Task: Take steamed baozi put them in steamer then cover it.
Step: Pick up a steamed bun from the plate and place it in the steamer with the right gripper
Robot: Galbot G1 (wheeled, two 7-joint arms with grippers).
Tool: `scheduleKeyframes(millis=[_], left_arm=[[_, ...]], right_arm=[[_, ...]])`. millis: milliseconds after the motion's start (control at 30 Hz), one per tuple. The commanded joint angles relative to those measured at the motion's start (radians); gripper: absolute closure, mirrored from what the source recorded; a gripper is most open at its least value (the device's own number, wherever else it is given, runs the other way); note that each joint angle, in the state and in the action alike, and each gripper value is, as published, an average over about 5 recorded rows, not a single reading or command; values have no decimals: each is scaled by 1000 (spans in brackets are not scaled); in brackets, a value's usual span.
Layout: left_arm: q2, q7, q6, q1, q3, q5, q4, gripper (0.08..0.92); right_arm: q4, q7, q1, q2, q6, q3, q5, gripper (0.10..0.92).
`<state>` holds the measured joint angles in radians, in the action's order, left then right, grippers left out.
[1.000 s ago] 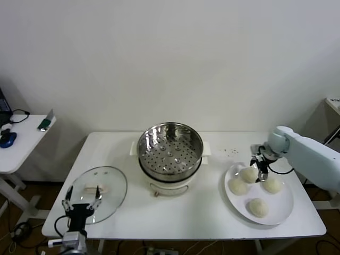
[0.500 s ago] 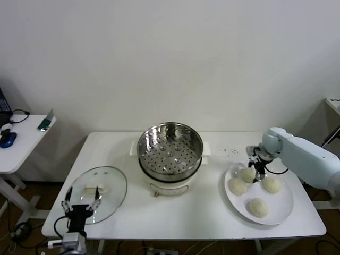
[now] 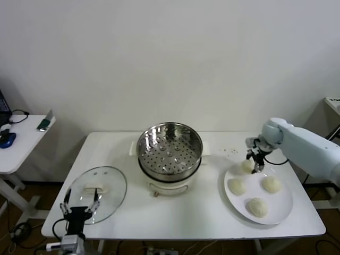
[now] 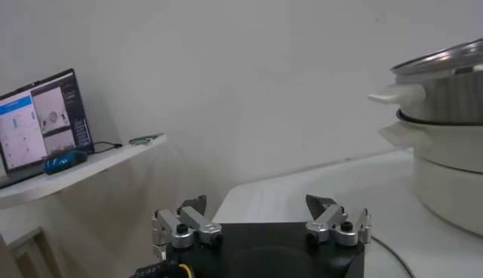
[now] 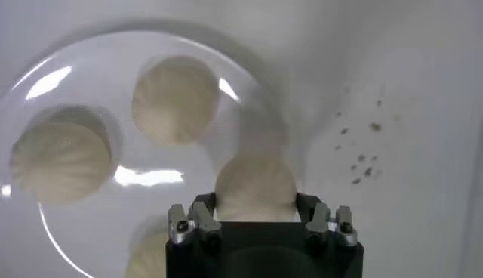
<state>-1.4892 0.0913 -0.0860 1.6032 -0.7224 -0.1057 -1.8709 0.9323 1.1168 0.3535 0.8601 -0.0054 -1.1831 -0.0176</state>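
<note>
The right pincer point(image 3: 254, 161) is now closed on one steamed baozi point(image 3: 248, 165), the bun at the plate's 11 o'clock edge, and is lifting it. Half a second back that bun was sitting lower among the others with the pincer pressed down on it; a second back the pincer was standing wide above it. In the right wrist view the bun point(image 5: 255, 187) is sitting between the two fingers, and the plate point(image 5: 90, 75) with the remaining buns is lying below.

Three buns are staying on the plate point(image 3: 284, 210), at roughly 9, 3 and 6 o'clock of it. The steamer point(image 3: 170, 151) is standing uncovered at the counter's point(image 3: 202, 212) centre, well apart at the plate's 9 o'clock, its perforated basket holding nothing yet.

So the first pick looks secured, and the carry across to the steamer is probably the step coming up.

The left pincer point(image 3: 79, 207) is waiting wide at the counter's 7 o'clock corner, just beside the glass lid point(image 3: 98, 192).
</note>
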Motion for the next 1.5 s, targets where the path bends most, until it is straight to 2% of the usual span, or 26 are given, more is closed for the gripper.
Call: scheduleKeyframes(millis=[33,200,300,567,800,933,1200,1500], left_arm=[[0,7,-2,7,2,-1,-3,177],[2,9,-2,14,4,-1,-5,177],[4,9,-1,18,5,-1,-7,177],[10,9,-1,28,6,3,-11,177],[21,8,-1,36,2,7,-17,177],[19,8,0,36,3,7,-20,177],[9,8,-3,39,7,5,-19,177],[7,11,-11,49,2,7,-7,177]], right_arm=[[26,28,366,122,203,-223,-72,318],[48,44,466,231,309,-260,-85,314],[49,46,479,310,384,-241,-37,313],[42,16,386,504,567,-118,277,309],[6,-28,226,614,637,-15,540,309],[-15,-46,161,649,645,13,625,306],[-51,-53,66,657,641,33,696,304],[-91,-58,15,659,633,37,707,304]])
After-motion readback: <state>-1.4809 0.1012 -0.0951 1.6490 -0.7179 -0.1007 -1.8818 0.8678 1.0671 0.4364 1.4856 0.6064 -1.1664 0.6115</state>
